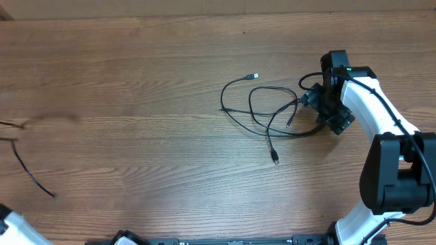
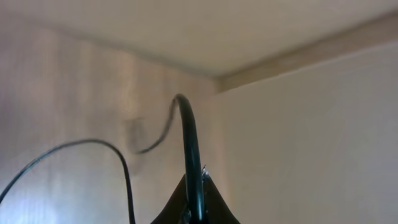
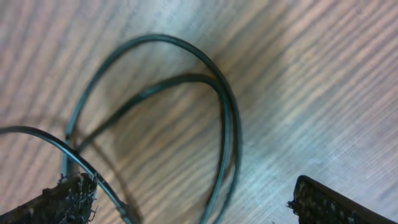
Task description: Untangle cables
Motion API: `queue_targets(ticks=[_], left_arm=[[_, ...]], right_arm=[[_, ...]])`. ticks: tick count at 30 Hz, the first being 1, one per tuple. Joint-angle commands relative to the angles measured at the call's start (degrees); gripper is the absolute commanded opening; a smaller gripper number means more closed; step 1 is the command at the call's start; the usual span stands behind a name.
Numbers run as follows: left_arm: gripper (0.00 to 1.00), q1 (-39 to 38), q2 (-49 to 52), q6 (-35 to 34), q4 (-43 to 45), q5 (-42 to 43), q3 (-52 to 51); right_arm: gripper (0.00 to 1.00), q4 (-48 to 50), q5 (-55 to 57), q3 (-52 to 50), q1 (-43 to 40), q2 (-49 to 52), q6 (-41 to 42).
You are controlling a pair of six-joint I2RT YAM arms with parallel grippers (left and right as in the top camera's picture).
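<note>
The tangled cables (image 1: pixel 270 139) are thin black cords looped over one another on the wooden counter (image 1: pixel 136 68), right of its middle. The knot is longest side to side. One small plug points toward the right and another toward the near edge.

A lone cable (image 1: pixel 30 175) lies well apart at the left edge, slanting toward the near side.

The right arm (image 1: pixel 368 102) reaches in from the right, bent over the knot's right end. The right claw (image 3: pixel 196 200) stands wide open above two curved strands, gripping nothing.

The left claw (image 2: pixel 194 202) is out of the overhead view. Its wrist camera shows it closed tight on a black cord that rises from the fingertips and arches over. This is probably the lone cable, though the blur leaves that unsure.
</note>
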Motion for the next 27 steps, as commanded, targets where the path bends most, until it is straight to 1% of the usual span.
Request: queue_targets(ticks=[1,4,6,9,12,17,19,22,23,24,25,27], left_arm=[[0.04,0.3,0.2,2.6,0.2,3.8,8.2],[0.04,0.4,3.0,2.6,-2.6,2.3,14.8],[0.04,0.4,5.5,3.1,-5.7,-0.2,19.7],[0.04,0.4,9.5,6.1,-9.7,-4.4,25.7],[0.04,0.4,12.9,8.5,-12.5,-7.4,27.9],[0.04,0.3,18.8,8.9,-15.3,-6.3,27.7],[0.04,0.3,21.0,10.4,-14.1,-4.2,27.7],[0.04,0.3,23.3,15.1,-7.1,4.2,27.7],[0.04,0.3,23.6,15.7,-3.9,7.8,27.7],[0.04,0.3,23.8,15.6,-2.2,9.1,27.7],[0.04,0.3,23.8,15.4,-1.0,9.3,27.7],[0.04,0.3,24.0,13.9,-1.0,6.0,27.7]], right_arm=[[1.00,2.0,0.6,-0.2,0.0,-0.3,0.1],[1.00,3.9,0.6,-0.2,0.0,-0.3,0.1],[1.00,4.9,0.6,-0.2,0.0,-0.3,0.1],[1.00,5.9,0.6,-0.2,0.0,-0.3,0.1],[1.00,6.1,0.6,-0.2,0.0,-0.3,0.1],[1.00,6.1,0.6,-0.2,0.0,-0.3,0.1],[1.00,6.1,0.6,-0.2,0.0,-0.3,0.1],[1.00,6.1,0.6,-0.2,0.0,-0.3,0.1],[1.00,6.1,0.6,-0.2,0.0,-0.3,0.1],[1.00,6.1,0.6,-0.2,0.0,-0.3,0.1],[1.00,6.1,0.6,-0.2,0.0,-0.3,0.1],[1.00,6.1,0.6,-0.2,0.0,-0.3,0.1]])
